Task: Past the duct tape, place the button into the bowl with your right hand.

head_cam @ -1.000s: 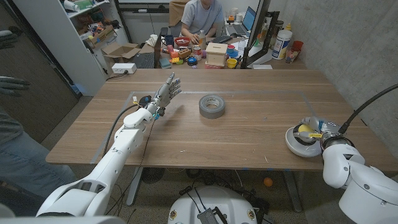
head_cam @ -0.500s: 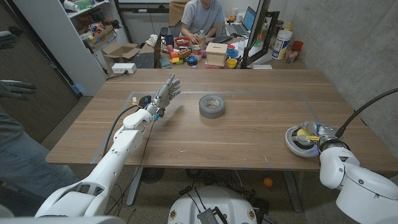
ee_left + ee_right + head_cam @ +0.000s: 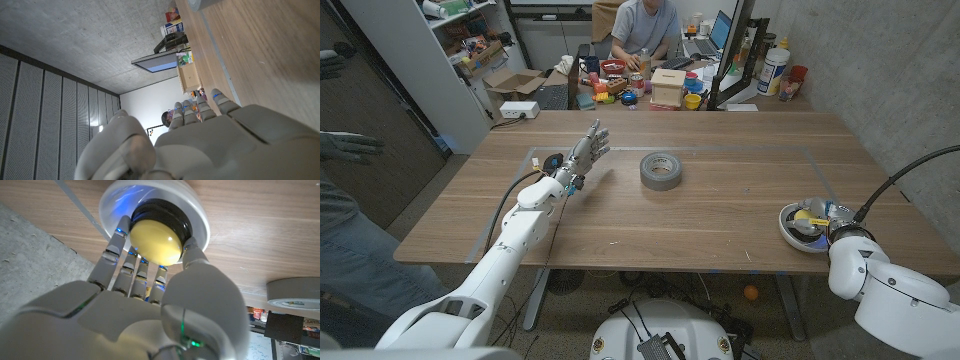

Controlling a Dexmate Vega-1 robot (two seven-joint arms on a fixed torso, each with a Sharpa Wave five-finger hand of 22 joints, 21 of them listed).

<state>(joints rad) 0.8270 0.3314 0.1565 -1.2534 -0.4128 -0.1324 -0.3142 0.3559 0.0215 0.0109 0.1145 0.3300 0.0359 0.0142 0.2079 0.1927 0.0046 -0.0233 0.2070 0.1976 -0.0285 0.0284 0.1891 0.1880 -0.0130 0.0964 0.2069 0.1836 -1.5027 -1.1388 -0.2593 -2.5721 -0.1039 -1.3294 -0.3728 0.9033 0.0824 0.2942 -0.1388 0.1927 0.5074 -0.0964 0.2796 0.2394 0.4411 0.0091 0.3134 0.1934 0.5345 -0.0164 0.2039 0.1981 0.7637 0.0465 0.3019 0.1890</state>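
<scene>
button (image 3: 155, 243), yellow-domed on a black base, sits inside the white bowl (image 3: 788, 232) at the surface's near right, well past the duct tape (image 3: 660, 170). over the last second the right hand (image 3: 832, 222) has moved down, so placement looks still under way. its fingertips (image 3: 118, 236) flank the button; whether they grip it, i cannot tell.

Wood table (image 3: 720, 215): tape (image 3: 660, 170), bowl (image 3: 790, 232).
</scene>
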